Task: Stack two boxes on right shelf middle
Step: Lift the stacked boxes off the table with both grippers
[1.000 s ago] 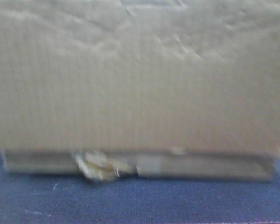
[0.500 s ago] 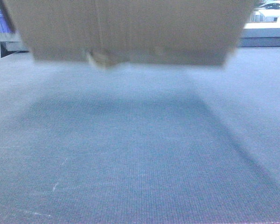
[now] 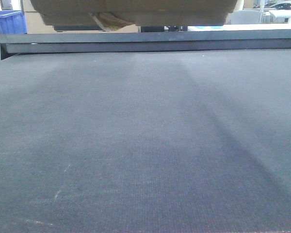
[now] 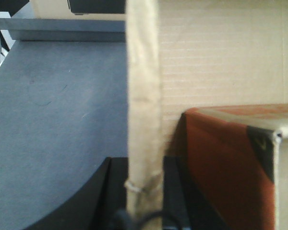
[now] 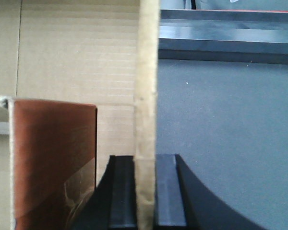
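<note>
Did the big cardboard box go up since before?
Yes. The box rose: it covered the view down to the dark table before; now only its underside shows above the far rail.

No legible text, label, brand, number or sign is showing in any view. The cardboard box (image 4: 221,57) is presenting plain, unprinted corrugated faces to both wrist cameras. The brown tape (image 5: 53,158) is showing blank. A dark patch (image 4: 260,143) at the taped corner in the left wrist view is carrying a faint pale mark, too blurred to read.
</note>
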`<state>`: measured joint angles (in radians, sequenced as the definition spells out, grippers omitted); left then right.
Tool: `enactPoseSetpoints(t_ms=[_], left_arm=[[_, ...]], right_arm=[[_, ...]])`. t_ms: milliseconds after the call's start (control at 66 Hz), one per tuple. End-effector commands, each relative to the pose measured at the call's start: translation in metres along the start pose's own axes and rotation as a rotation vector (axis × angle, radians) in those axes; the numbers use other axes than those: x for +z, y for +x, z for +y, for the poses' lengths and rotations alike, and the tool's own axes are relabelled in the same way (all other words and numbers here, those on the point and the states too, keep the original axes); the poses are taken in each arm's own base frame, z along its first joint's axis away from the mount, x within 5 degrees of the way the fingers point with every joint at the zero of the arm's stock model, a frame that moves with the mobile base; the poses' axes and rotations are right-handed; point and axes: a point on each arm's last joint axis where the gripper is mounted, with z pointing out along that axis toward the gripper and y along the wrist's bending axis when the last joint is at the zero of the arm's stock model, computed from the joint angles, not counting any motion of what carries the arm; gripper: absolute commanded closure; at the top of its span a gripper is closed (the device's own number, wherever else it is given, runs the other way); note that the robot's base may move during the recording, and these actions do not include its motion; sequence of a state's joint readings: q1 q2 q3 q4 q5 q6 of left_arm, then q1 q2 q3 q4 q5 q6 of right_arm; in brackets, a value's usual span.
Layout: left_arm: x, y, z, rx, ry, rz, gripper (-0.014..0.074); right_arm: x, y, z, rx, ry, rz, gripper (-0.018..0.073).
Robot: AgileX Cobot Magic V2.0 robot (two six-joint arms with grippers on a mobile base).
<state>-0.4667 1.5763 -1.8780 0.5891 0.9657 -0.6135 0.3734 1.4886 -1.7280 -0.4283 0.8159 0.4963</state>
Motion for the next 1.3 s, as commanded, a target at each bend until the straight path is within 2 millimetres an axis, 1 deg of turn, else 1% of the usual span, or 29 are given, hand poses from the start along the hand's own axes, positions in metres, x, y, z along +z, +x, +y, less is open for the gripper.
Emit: enactPoseSetpoints(t_ms=[0,227,364,1016,1288], left_arm=[[-0.0099,-0.0129,0.0052,-0.033,0.009,-0.097,0.0707],[-0.0099,-0.0136,0.0052,-0.034,0.008,-0.104,0.0707],[-0.0099,-0.0138,0.0055,-0.03,0.005,-0.106,0.0707],[-0.0099,-0.0138,0.0055,-0.03,0.005,-0.106,0.0707],[-0.0099,-0.0138,0.0055,-0.03,0.005,-0.106,0.0707]], right_arm=[[-0.009,-0.0121,-0.0024,-0.011,-0.004,-0.089,0.0713],[-0.0089,-0.0119,-0.0026,-0.011,-0.003,-0.086,0.0713],[-0.0088,-0.0103,-0.0035,0.082,0.004,-0.069,0.0713],[-0.0061,-0.0073,-0.0047,0.072,0.026,-0.045,0.0713],[-0.0063,-0.0118,-0.0022,0.071,-0.003,-0.093,0.0713]])
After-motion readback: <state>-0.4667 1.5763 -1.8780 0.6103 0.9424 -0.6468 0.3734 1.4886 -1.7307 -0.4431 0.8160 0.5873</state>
